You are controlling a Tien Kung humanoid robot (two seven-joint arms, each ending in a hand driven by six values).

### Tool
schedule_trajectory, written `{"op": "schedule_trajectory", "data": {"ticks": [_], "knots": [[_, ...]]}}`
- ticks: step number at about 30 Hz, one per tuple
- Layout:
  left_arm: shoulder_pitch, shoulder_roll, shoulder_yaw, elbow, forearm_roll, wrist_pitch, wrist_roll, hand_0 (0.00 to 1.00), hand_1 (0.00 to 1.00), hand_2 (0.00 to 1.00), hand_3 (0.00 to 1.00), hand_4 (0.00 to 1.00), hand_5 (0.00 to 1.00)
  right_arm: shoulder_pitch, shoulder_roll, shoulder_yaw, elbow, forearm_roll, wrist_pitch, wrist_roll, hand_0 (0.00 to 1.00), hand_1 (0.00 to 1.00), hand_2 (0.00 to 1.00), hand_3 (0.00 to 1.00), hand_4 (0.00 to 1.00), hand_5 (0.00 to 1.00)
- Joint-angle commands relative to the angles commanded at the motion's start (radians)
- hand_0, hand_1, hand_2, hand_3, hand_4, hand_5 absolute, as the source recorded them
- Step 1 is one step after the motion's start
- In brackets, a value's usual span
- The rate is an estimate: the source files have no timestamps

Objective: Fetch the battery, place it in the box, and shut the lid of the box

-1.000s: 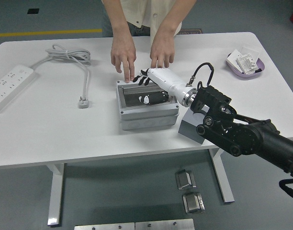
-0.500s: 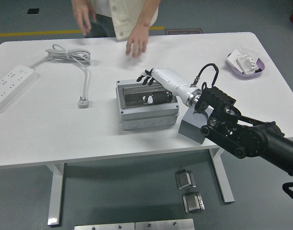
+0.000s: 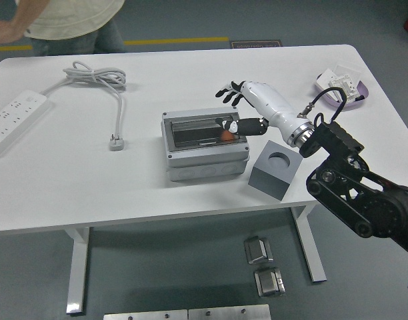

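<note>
The grey box (image 3: 205, 162) stands mid-table, its top showing a dark inside. At the right end of that inside, a small orange-tipped dark piece (image 3: 226, 135) lies just under my thumb; I cannot tell whether it is the battery. My right hand (image 3: 225, 107) hovers over the box's far right corner with its white back up. Its fingers (image 3: 228, 91) are spread past the box's rim and the thumb (image 3: 241, 125) is over the closed lid's clear window, holding nothing. My left arm is out of view.
A grey block with a round hole (image 3: 274, 170) sits right of the box, under my forearm. A purple tray (image 3: 342, 92) is at the far right. A power strip (image 3: 14, 120), cable (image 3: 97, 76) and plug (image 3: 115, 141) lie left. A person (image 3: 64, 20) stands at the top left.
The person's hands have left the box and the person has stepped away to the left. My right hand has drawn back to the right, from over the box's middle to its right corner.
</note>
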Motion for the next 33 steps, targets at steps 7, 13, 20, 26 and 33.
{"op": "schedule_trajectory", "data": {"ticks": [7, 13, 20, 26, 33], "knots": [[0.005, -0.005, -0.003, 0.0, -0.001, 0.0, -0.002, 0.626, 0.618, 0.593, 0.633, 0.691, 0.18, -0.102, 0.031, 0.188, 0.081, -0.036, 0.003, -0.003, 0.646, 0.554, 0.619, 0.704, 0.774, 0.316], [0.001, -0.004, 0.0, 0.0, 0.003, -0.001, -0.002, 0.626, 0.618, 0.592, 0.633, 0.691, 0.179, -0.15, 0.04, 0.33, 0.108, -0.027, -0.007, 0.007, 0.649, 0.553, 0.62, 0.699, 0.776, 0.317], [0.001, 0.004, 0.016, 0.0, -0.002, 0.0, -0.011, 0.626, 0.618, 0.593, 0.633, 0.692, 0.179, -0.245, 0.057, 0.467, 0.125, 0.007, -0.027, 0.03, 0.616, 0.533, 0.612, 0.675, 0.778, 0.324], [0.018, -0.007, -0.001, 0.0, -0.009, 0.0, -0.003, 0.626, 0.618, 0.592, 0.633, 0.692, 0.179, -0.336, 0.073, 0.58, 0.141, 0.01, -0.041, 0.036, 0.615, 0.524, 0.608, 0.659, 0.772, 0.32], [0.009, -0.014, -0.005, 0.0, -0.012, 0.001, -0.019, 0.626, 0.619, 0.594, 0.634, 0.694, 0.18, -0.407, 0.076, 0.656, 0.163, 0.032, -0.064, 0.053, 0.593, 0.522, 0.602, 0.655, 0.765, 0.323]]}}
